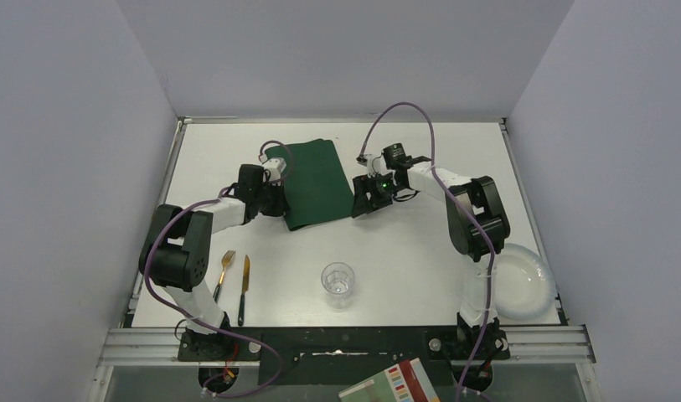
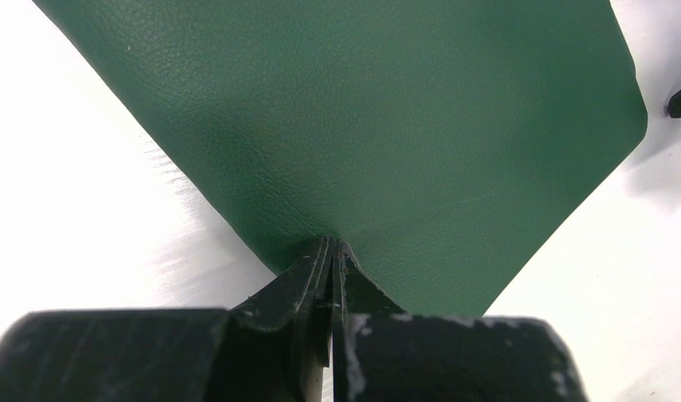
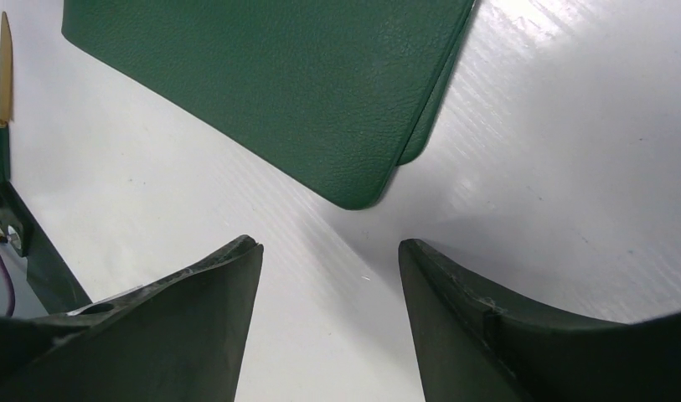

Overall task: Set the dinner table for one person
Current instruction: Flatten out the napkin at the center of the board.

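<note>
The dark green placemat (image 1: pixel 316 180) lies at the back middle of the white dinner table (image 1: pixel 420 251); a second layer peeks out along its edge in the right wrist view. My left gripper (image 2: pixel 332 249) is shut on the placemat's (image 2: pixel 362 117) near-left edge, which puckers up at the fingertips. My right gripper (image 3: pixel 328 251) hovers open over bare table just off the placemat's (image 3: pixel 278 84) rounded corner, nothing between its fingers. In the top view the left gripper (image 1: pixel 278 198) sits at the mat's left side, the right gripper (image 1: pixel 363 201) at its right.
A gold fork (image 1: pixel 225 268) and a gold knife (image 1: pixel 244 289) with dark handles lie at the near left. A clear glass (image 1: pixel 337 283) stands front centre. A white plate (image 1: pixel 521 280) sits near right, partly behind the right arm. A book (image 1: pixel 391 385) lies below the table edge.
</note>
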